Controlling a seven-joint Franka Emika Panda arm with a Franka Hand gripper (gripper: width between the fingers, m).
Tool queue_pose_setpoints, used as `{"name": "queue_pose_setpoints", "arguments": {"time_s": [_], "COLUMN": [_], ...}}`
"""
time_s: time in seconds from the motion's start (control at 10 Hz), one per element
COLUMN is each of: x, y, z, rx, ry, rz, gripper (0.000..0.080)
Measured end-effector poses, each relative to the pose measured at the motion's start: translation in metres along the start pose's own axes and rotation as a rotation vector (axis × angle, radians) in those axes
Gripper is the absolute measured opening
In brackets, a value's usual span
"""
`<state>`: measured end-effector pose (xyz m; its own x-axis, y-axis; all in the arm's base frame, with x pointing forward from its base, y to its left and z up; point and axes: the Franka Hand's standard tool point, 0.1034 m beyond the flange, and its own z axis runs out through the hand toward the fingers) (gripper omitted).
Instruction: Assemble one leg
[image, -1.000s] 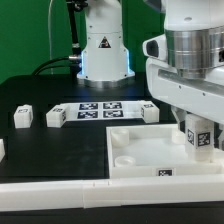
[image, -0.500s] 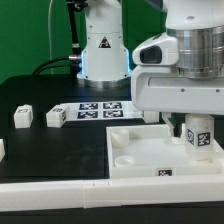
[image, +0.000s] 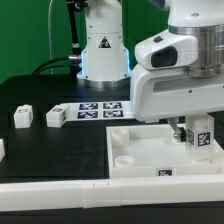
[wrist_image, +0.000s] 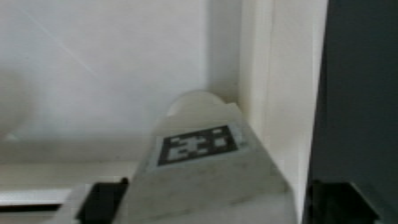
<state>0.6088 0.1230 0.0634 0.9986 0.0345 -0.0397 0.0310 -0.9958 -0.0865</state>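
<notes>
My gripper (image: 198, 128) is closing around a leg (image: 200, 133), a small white block with a black-and-white tag, which stands upright on the right part of the large white tabletop (image: 135, 152). In the wrist view the leg (wrist_image: 210, 160) fills the space between my dark fingers (wrist_image: 111, 196), its tip close to the tabletop's raised edge (wrist_image: 267, 80). Two more legs (image: 25, 116) (image: 56, 116) stand on the black table at the exterior view's left.
The marker board (image: 100, 108) lies behind the tabletop, near the robot base (image: 103, 50). Another white block (image: 150, 111) stands beside the board. A white piece shows at the far left edge (image: 2, 148). A white ledge (image: 60, 195) runs along the front.
My gripper has turned with the leg still between its fingers; the leg stands in the same place on the tabletop. The other parts have not moved.
</notes>
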Motion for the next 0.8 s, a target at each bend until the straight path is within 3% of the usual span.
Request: {"name": "queue_pose_setpoints", "arguments": {"time_s": [0.1, 0.2, 0.6, 0.8], "x": [0.0000, 0.0003, 0.0004, 0.0008], "y": [0.0001, 0.0011, 0.0015, 0.0012], "z": [0.0000, 0.0000, 0.0001, 0.0002], "rx": [0.000, -0.001, 0.000, -0.006], "ry": [0.000, 0.001, 0.001, 0.013], "rz": [0.000, 0.001, 0.041, 0.344], "gripper": [0.0364, 0.0290, 0.0290, 0.0290]}}
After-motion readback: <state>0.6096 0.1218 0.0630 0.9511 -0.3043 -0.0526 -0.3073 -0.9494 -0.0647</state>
